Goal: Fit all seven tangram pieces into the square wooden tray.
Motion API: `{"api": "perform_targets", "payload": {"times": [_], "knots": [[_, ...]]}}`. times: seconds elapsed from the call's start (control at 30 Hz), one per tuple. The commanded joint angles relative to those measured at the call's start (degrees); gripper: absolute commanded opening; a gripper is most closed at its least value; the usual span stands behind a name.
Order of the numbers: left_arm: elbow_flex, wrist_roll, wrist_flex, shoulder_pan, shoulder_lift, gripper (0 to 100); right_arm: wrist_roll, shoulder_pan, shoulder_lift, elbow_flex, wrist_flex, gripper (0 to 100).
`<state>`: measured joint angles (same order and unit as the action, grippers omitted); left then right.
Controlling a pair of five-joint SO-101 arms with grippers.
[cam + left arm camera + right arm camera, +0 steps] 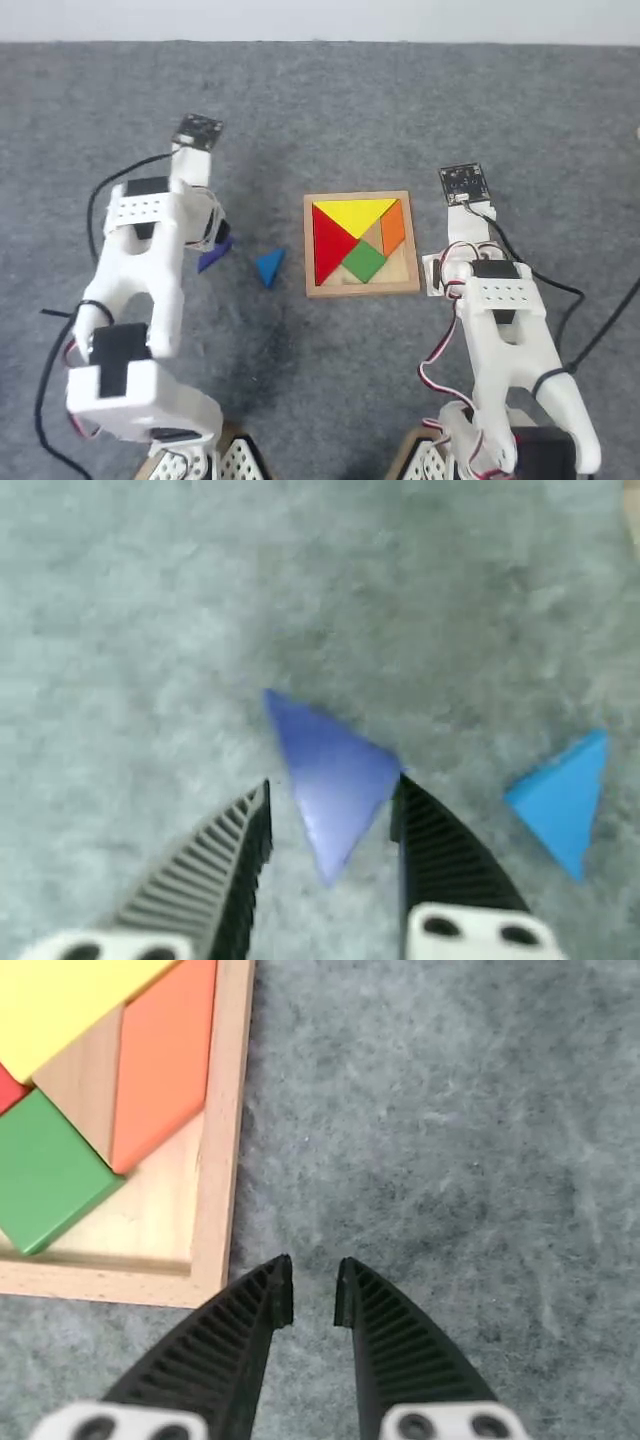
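High view, tray: the square wooden tray [361, 243] lies on the grey felt surface [400, 110], between the two arms.
High view, pieces in the tray: a yellow triangle [355, 214] along the far edge, a red triangle [327, 247] on the left, an orange piece [393, 228] on the right, and a green square [364, 262] near the front. The rest is wood-coloured; whether that is a piece or the bare floor cannot be told.
High view, pieces outside the tray: a light blue triangle [270, 267] lies near the tray's left edge. A dark blue triangle [213, 258] lies farther out on that side, at the left gripper [216, 245].
High view, right gripper [437, 274]: just beside the tray's front right corner.
Left wrist view, left gripper [330, 785]: its fingers are spread to either side of the dark blue triangle [335, 770]. One finger [440, 850] touches the piece's edge and the other stands apart from it.
Left wrist view, beyond: the light blue triangle [565, 795] lies apart on the felt.
Right wrist view, right gripper [313, 1265]: a narrow gap shows between its fingers and it holds nothing. It sits over the felt just outside the tray's rim [230, 1110].
Right wrist view, tray corner: the orange piece [165, 1060], green square [45, 1170] and yellow triangle [70, 995] show close up.
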<state>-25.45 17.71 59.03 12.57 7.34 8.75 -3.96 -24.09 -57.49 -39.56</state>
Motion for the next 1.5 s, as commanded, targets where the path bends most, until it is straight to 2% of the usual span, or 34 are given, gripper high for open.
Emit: {"api": "perform_targets", "payload": {"times": [0.0, 0.3, 0.43, 0.6, 0.8, 0.87, 0.97, 1.07, 1.33, 1.47], "knots": [[2.59, -0.09, -0.09, -1.67, 2.29, 20, -0.26, 0.75, -2.42, 0.53, 1.01, 7.2], [12.53, 0.26, 5.98, 1.41, 13.1, 20, -0.26, 0.75, -2.51, 0.53, 1.1, 7.2], [12.7, 0.97, 6.15, 1.76, 13.63, 19, -0.18, 0.75, -2.51, 0.53, 1.1, 7.2], [12.88, 1.49, 5.45, 1.41, 13.19, 14, -0.18, 0.75, -2.51, 0.53, 1.1, 7.2], [12.88, 3.43, 6.42, 1.93, 6.77, 20, -0.18, 0.75, -2.51, 0.53, 1.1, 7.2], [12.88, 1.05, 8.0, 2.02, 3.6, 20, -0.18, 0.75, -2.51, 0.53, 1.1, 7.2], [12.88, -8.18, 9.23, 1.32, 0.97, 21, -0.18, 0.75, -2.51, 0.53, 1.1, 7.2], [12.79, -13.36, 8.88, -0.44, 1.41, 21, -0.26, 0.75, -2.51, 0.53, 1.01, 7.2], [17.27, -21.71, 8.79, -1.41, 11.69, 21, -0.26, 0.75, -2.51, 0.53, 0.92, 7.2], [22.46, -21.45, 10.99, 0.35, 18.46, 21, -0.26, 0.75, -2.51, 0.53, 0.84, 7.2]]}}
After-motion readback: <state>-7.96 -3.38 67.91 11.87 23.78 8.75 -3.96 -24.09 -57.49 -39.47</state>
